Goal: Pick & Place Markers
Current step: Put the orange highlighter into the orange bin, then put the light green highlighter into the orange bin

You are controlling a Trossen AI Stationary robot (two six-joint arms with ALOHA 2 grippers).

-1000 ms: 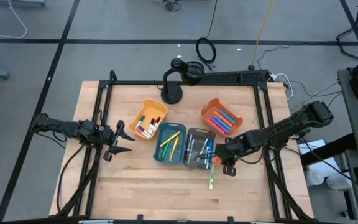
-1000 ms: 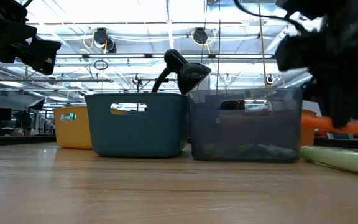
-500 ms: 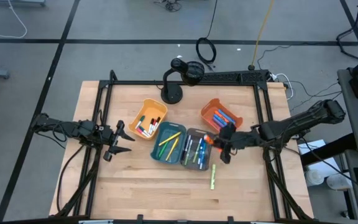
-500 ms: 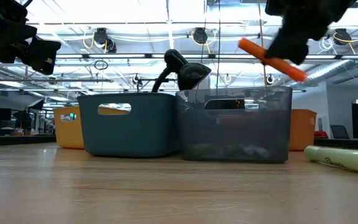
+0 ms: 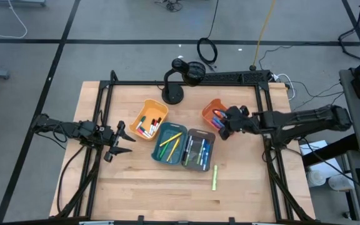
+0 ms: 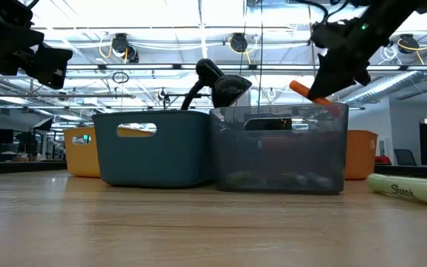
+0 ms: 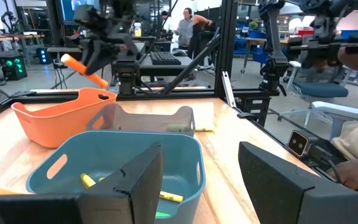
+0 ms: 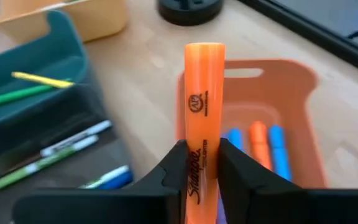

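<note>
My right gripper (image 5: 222,129) is shut on an orange marker (image 8: 204,106) and hovers over the orange bin (image 5: 209,110) at the table's right centre. In the low view the orange marker (image 6: 313,96) is tilted above the grey bin (image 6: 280,148). Blue and orange markers (image 8: 263,146) lie in the orange bin (image 8: 303,112). A yellow-green marker (image 5: 215,177) lies flat on the table, nearer than the grey bin (image 5: 197,149). My left gripper (image 5: 122,139) waits open at the table's left, holding nothing. My right gripper pinches the orange marker's barrel (image 8: 202,158) between its two fingers. The marker lies along the fingers and sticks out well past their tips. The fingers slant down from the table's right. The marker is lifted clear and tilted above the orange bin.
A teal bin (image 5: 169,142) with yellow and green markers adjoins the grey bin, and a yellow bin (image 5: 147,119) with markers stands to its far left. A black desk lamp (image 5: 174,94) is at the far middle. Bare wood lies along the near edge.
My right gripper has carried the orange marker up from low beside the grey bin's near right corner, toward the far edge, to above the orange bin, rolling its wrist on the way. The grey and teal bins have slid a little toward the table's left.
</note>
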